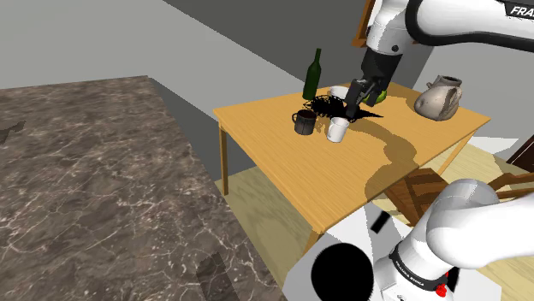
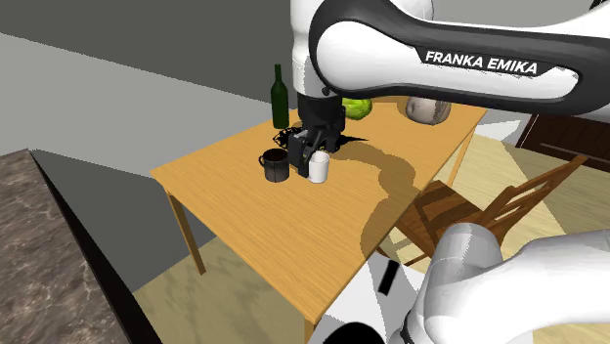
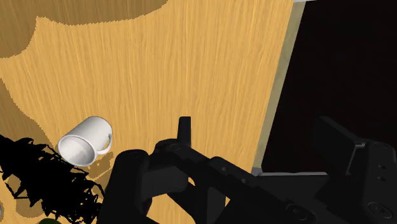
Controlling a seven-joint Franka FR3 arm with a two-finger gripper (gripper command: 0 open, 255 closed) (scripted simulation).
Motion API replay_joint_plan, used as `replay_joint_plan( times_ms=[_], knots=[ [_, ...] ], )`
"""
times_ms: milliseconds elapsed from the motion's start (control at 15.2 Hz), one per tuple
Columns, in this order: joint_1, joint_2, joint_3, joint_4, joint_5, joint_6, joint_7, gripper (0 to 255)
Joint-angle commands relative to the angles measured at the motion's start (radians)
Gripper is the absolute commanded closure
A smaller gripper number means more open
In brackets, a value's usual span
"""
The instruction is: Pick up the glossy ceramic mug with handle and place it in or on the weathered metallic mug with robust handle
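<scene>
A white glossy mug [image 1: 337, 129] with a handle stands upright on the wooden table [image 1: 282, 162]. Just beside it, toward the shoulder view's left, stands a dark metallic mug [image 1: 304, 122]. In the second exterior view the white mug [image 2: 319, 168] and the dark mug [image 2: 276, 164] stand close together, and my gripper [image 2: 302, 162] hangs just above and between them. It is open and holds nothing. In the shoulder view my gripper [image 1: 353, 108] is just behind the white mug. In the wrist view the white mug [image 3: 86, 141] lies off to the side of my gripper [image 3: 257, 127], outside its spread fingers.
A black tangled object [image 1: 328, 104] lies right behind the two mugs. A green bottle [image 1: 314, 73], a white bowl [image 1: 340, 91], a green round item [image 2: 358, 107] and a pale jug [image 1: 439, 98] stand further back. A wooden chair [image 2: 469, 210] is by the table.
</scene>
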Motion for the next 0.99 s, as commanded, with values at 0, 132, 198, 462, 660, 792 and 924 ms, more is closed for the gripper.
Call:
replay_joint_plan(
  times_ms=[0, 132, 198, 462, 660, 792, 924],
  knots=[
    [0.0, 0.0, 0.0, 0.0, 0.0, 0.0, 0.0, 0],
    [-0.011, 0.026, -0.034, -0.023, -0.019, 0.053, -0.029, 0],
    [-0.016, 0.042, -0.052, -0.032, -0.028, 0.08, -0.043, 0],
    [-0.037, 0.115, -0.121, -0.057, -0.061, 0.187, -0.099, 0],
    [-0.05, 0.184, -0.172, -0.061, -0.08, 0.267, -0.141, 0],
    [-0.058, 0.236, -0.206, -0.058, -0.088, 0.319, -0.17, 0],
    [-0.065, 0.291, -0.24, -0.049, -0.092, 0.371, -0.2, 0]
  ],
)
